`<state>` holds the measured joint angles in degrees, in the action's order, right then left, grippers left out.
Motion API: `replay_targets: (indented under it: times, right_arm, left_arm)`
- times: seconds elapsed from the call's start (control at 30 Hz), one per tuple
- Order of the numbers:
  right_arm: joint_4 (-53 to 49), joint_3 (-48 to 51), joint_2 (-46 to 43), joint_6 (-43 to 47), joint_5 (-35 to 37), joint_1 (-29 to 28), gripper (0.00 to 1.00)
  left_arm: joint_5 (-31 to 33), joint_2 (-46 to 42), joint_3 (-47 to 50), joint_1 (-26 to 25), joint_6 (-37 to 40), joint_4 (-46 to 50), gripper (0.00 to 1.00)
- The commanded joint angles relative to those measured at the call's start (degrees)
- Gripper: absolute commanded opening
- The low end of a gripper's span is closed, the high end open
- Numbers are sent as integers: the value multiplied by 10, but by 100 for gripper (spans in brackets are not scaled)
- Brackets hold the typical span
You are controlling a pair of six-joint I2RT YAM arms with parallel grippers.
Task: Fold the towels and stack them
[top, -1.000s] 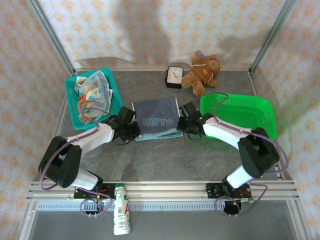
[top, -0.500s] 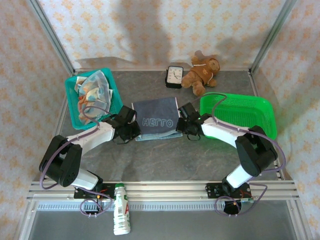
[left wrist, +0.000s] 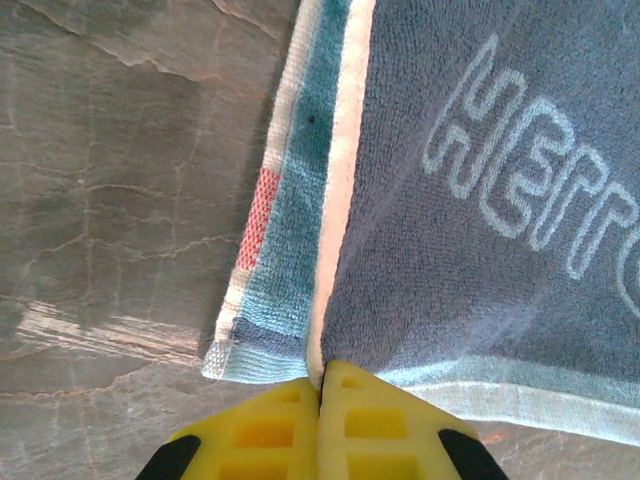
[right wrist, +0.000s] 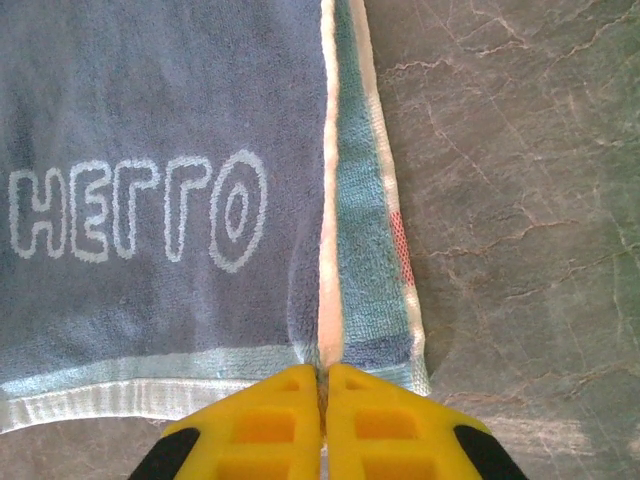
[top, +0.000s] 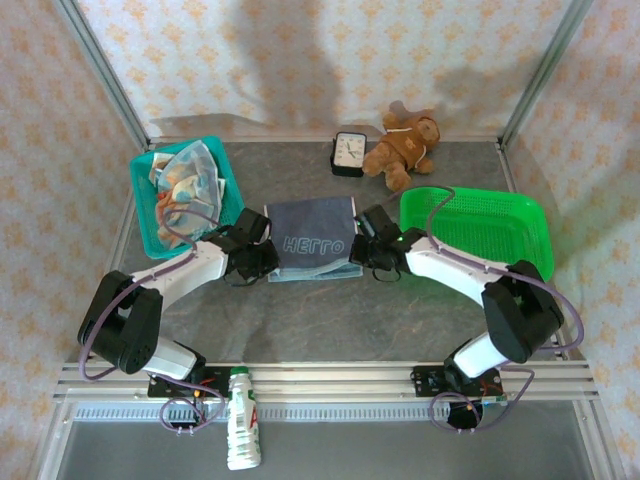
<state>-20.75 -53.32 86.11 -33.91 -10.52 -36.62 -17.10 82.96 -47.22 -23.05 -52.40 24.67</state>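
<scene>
A blue-grey towel (top: 312, 238) printed with "HELLO" lies folded at the table's middle, on top of its own teal lower half, whose edge sticks out at both sides. My left gripper (top: 268, 268) is shut on the blue-grey towel's near left corner; in the left wrist view its yellow fingers (left wrist: 270, 430) pinch the white hem of the towel (left wrist: 470, 250). My right gripper (top: 362, 262) is shut on the near right corner, where the hem of the towel (right wrist: 150, 120) runs between the pads, beside the towel's teal lower half. More towels (top: 185, 185) are heaped in the teal basket.
The teal basket (top: 146, 222) stands at the back left and an empty green basket (top: 480, 225) at the right. A black clock (top: 349, 153) and a brown teddy bear (top: 405, 145) sit by the back wall. A bottle (top: 242, 430) lies on the front rail.
Both grippers stay pinched on the towel's near corners. The right arm's elbow has shifted a little; the towel lies much as before.
</scene>
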Motion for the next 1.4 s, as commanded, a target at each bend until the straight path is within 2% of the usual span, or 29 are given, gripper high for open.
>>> replay_targets:
  times: [0.0,0.2,0.4,0.5,0.6,0.67,0.7,0.8,0.93,1.03,1.3,1.37]
  right_arm:
    - [-9,18,-16,-17,7,-4,9]
    - [17,32,9,-24,0,-8,10]
    - [29,37,29,-27,-6,-14,14]
    - [30,43,27,-27,-11,-16,21]
    - [21,48,17,-25,-8,-17,32]
    - [6,48,5,-19,4,-16,36]
    - [-1,49,-2,-15,11,-17,37]
    - [-24,48,-16,-1,35,-17,42]
    - [-33,43,-16,8,51,-16,41]
    - [-28,35,-3,9,46,-17,39]
    - [-14,27,20,8,37,-17,38]
    - [-11,29,24,6,34,-16,38]
  left_arm:
    - [16,-13,-11,8,12,20,0]
    - [-1,4,12,6,-1,-15,0]
    - [15,11,19,6,16,-4,0]
    - [16,13,19,5,25,1,15]
    - [29,12,11,6,36,21,36]
    - [42,8,3,6,50,43,51]
    - [48,6,-2,6,57,55,52]
    - [66,-3,-14,6,74,78,52]
    - [55,0,-20,6,88,72,50]
    - [38,6,-17,6,95,56,43]
    - [9,50,-11,1,105,39,33]
    - [8,54,-9,-1,105,38,27]
